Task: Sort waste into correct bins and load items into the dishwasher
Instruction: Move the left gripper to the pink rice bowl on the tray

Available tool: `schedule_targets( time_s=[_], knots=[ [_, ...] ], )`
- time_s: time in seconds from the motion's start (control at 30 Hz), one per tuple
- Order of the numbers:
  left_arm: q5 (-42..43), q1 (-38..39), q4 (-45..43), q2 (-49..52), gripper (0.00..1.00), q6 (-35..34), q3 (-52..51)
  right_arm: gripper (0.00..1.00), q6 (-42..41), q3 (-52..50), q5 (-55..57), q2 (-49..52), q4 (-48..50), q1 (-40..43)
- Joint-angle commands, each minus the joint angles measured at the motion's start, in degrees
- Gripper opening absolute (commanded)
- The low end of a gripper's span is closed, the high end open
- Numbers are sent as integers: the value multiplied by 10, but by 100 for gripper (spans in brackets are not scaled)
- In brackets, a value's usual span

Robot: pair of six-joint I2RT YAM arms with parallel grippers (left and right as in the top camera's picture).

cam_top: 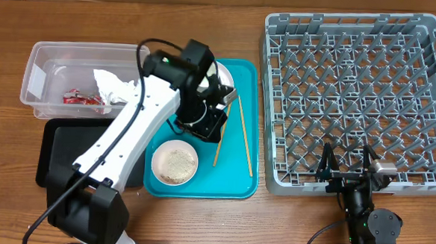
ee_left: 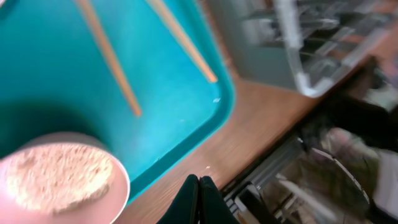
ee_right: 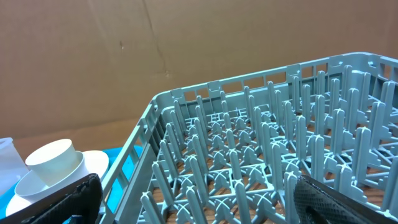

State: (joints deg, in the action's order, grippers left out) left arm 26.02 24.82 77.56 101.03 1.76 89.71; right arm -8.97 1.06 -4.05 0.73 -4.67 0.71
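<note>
While the left gripper [ee_left: 199,188] hangs clenched on nothing over the teal tray [cam_top: 237,184], the 2 chopsticks [cam_top: 245,138] lie on it at the gripper's 3 o'clock, long axes near 12-to-6; the right gripper [cam_top: 346,167], released, sits farther.

1. left arm [cam_top: 132,129]: I am holding it stretched out, its white link sloping up behind the wrist.
2. left gripper [ee_left: 200,188]: I am holding its fingers pressed together, tips touching.
3. right arm [cam_top: 370,223]: I am holding it folded low behind its wrist.
4. right gripper [cam_top: 346,164]: I am holding its fingers spread wide, pointing ahead.
</note>
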Motion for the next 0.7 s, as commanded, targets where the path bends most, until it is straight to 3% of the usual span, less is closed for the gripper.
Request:
schedule_targets(
  time_s=[0.0, 0.33, 0.47, 0.67],
  knots=[
    [-76, 20, -24, -10, 4, -110, -45, 100, 5, -6, 1, -6, 2, 0],
    [-168, 36, -99, -10, 5, -238, -147, 100, 5, -6, 1, -6, 2, 0],
    [-195, 36, -111, -10, 18, -267, -156, 100, 5, -6, 1, -6, 2, 0],
    [-194, 37, -132, -10, 24, -275, -157, 100, 5, -6, 1, -6, 2, 1]
  ],
)
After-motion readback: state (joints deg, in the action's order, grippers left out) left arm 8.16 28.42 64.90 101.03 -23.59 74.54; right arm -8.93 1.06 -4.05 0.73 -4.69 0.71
